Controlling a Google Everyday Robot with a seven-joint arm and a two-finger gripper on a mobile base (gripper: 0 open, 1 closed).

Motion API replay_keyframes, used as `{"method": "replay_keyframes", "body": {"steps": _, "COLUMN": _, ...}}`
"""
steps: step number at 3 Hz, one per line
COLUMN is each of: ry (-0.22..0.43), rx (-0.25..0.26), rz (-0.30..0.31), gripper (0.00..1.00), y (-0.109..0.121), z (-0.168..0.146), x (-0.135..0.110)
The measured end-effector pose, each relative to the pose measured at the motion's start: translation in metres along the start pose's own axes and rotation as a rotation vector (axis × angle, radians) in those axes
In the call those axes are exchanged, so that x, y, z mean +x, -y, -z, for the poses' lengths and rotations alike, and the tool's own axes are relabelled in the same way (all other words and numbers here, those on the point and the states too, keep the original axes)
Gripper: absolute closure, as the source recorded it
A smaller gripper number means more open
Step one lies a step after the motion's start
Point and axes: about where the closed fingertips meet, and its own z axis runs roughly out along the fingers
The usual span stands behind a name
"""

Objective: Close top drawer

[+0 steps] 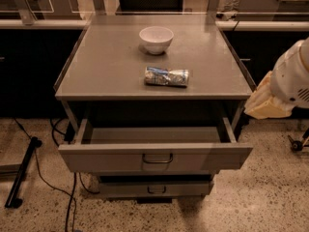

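The top drawer [96, 157] of the grey metal cabinet [106, 66] stands pulled well out. Its flat front panel has a small dark loop handle [157, 158] at the centre, and its inside looks empty. My gripper [264, 104], cream-coloured under the white arm joint [294, 76], hangs at the right edge of the view. It is beside the cabinet's right side, level with the cabinet top and above the drawer's right end, not touching it.
A white bowl [156, 39] and a crushed silver can [166, 76] lie on the cabinet top. A narrower lower drawer [154, 188] sits below, slightly out. Cables and a black stand foot [21, 175] lie on the speckled floor at the left. Dark counters run behind.
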Motion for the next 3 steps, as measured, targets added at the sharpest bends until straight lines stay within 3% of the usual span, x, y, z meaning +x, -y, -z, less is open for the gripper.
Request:
{"method": "replay_keyframes", "body": {"steps": 1, "ry": 0.024, "rx": -0.011, "rz": -0.016, "gripper": 0.96, "y": -0.01, "z": -0.031, "x": 0.005}}
{"method": "replay_keyframes", "body": {"steps": 3, "ry": 0.122, "rx": -0.066, "rz": -0.034, "gripper": 1.0, "y": -0.045, "z": -0.128, "x": 0.006}}
